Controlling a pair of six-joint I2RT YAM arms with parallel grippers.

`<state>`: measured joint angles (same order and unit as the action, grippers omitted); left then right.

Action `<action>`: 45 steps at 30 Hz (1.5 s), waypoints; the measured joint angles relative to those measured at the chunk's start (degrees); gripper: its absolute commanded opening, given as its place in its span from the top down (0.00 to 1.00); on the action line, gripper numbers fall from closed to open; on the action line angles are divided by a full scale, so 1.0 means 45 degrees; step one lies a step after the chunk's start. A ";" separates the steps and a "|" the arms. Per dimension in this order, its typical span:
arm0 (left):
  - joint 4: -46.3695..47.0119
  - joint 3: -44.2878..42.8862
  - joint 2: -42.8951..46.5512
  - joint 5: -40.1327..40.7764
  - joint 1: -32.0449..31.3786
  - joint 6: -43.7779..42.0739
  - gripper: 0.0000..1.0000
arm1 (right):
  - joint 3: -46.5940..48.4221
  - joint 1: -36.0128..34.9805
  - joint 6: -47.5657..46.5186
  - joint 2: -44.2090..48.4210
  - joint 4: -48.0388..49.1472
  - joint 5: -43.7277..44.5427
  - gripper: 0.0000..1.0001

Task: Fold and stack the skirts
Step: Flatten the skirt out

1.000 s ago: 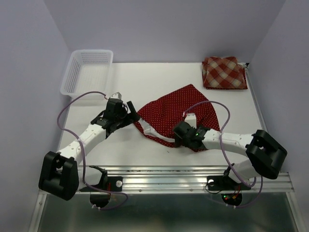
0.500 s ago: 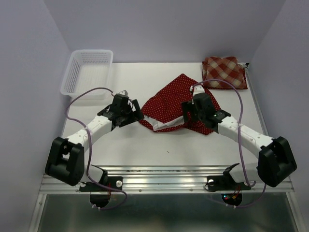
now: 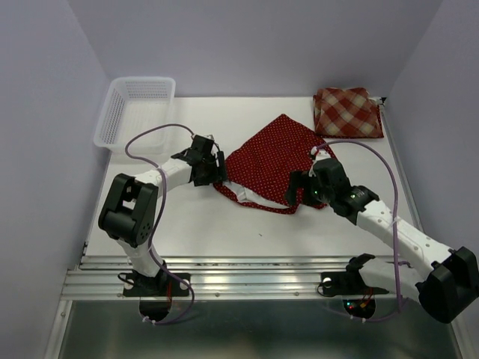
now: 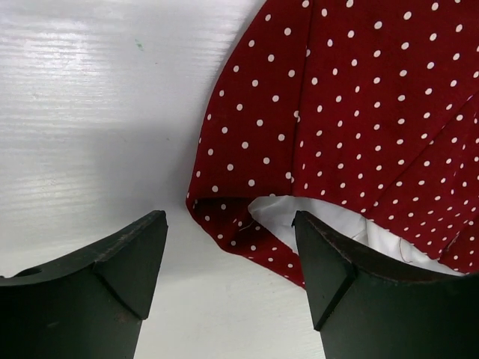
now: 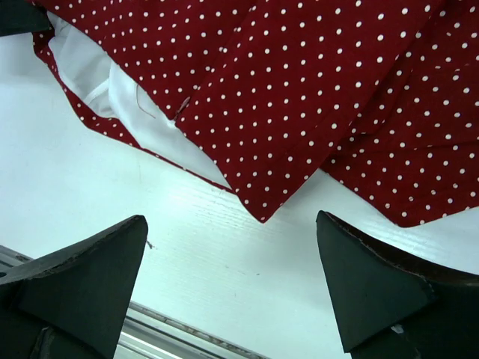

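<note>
Top external view shows a dark red polka-dot skirt (image 3: 273, 157) lying spread and rumpled in the middle of the white bench (image 3: 194, 224), its white lining showing along the near hem. A folded red-and-tan plaid skirt (image 3: 346, 112) sits at the far right corner, and a white mesh basket (image 3: 135, 112) at the far left. The left pincer (image 3: 215, 170) stands with jaws apart at the skirt's left hem corner, gripping nothing, while the right pincer (image 3: 296, 196) hangs wide open over the near right edge of the same skirt.
</note>
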<state>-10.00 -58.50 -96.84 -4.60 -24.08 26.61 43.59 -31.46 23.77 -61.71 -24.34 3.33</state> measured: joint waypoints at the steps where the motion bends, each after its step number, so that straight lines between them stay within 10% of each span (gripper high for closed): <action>1: 0.0005 -0.0058 -0.0083 -0.0010 -0.0005 -0.0024 0.22 | -0.0053 0.0000 0.0121 0.0083 -0.0044 -0.0083 0.00; 13: 0.0107 -0.1297 -0.0787 0.0019 -0.0155 -0.0520 0.28 | -0.0321 0.0000 0.0573 0.0194 -0.0457 -0.0180 0.00; 17: 0.0058 -0.1681 -0.1559 -0.0044 -0.0155 -0.0782 0.49 | -0.0321 0.0000 0.0685 0.0291 -0.0520 -0.0175 0.00; 21: -0.0097 -0.1710 -0.1885 -0.0189 -0.0170 -0.0884 1.00 | -0.0345 0.0000 0.0729 0.0495 -0.0597 -0.0175 0.00; 45: 0.0141 0.0209 0.3589 -0.0996 -0.0219 0.1078 1.00 | -0.2812 -0.1054 0.3492 -0.1336 0.1443 0.0083 0.07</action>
<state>-9.37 -57.56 -80.68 -9.08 -25.06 31.46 30.94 -36.21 39.48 -67.72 -17.85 3.70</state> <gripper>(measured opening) 0.047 0.938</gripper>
